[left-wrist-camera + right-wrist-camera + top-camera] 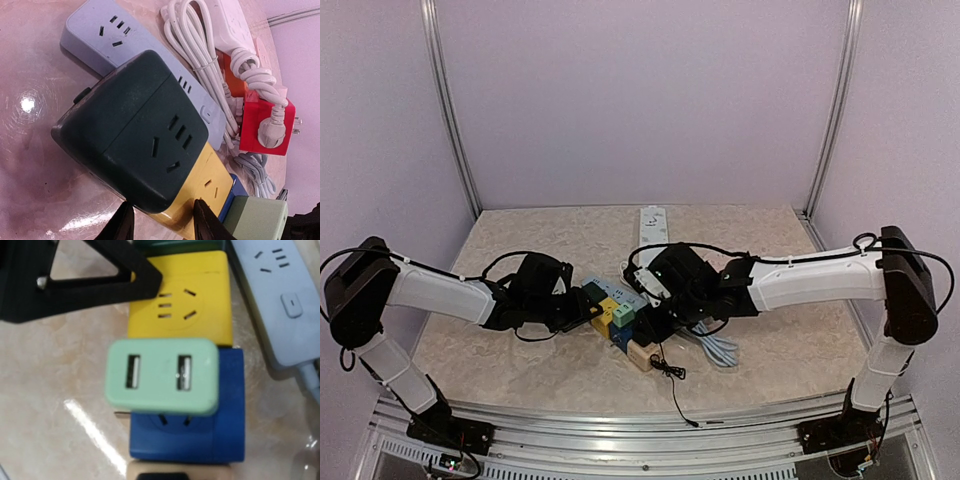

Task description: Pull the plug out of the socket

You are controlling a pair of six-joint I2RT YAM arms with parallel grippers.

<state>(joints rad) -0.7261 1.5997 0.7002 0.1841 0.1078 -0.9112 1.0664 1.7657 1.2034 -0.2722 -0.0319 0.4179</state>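
The socket is a row of joined blocks: dark green point(130, 125), yellow point(200, 295), blue point(200, 440) and beige point(641, 356). My left gripper point(162, 207) is shut on the row's dark green and yellow end, one finger over the yellow block's top and the other at its front side. The plug, a pale green two-port USB charger point(162, 375), hangs tilted just above the blue block. Its prongs are out and the blue block's slots show under it. In the top view my right gripper point(646, 318) is at the plug point(624, 316), shut on it. Its fingers do not show in the right wrist view.
A grey-blue power strip point(100, 35) lies behind the row. A white strip point(653, 225) lies farther back. A red adapter point(265, 125) and a coiled white cable point(200, 55) lie to the right. A black plug sits in the beige block, its thin cable point(672, 385) trailing toward the front edge.
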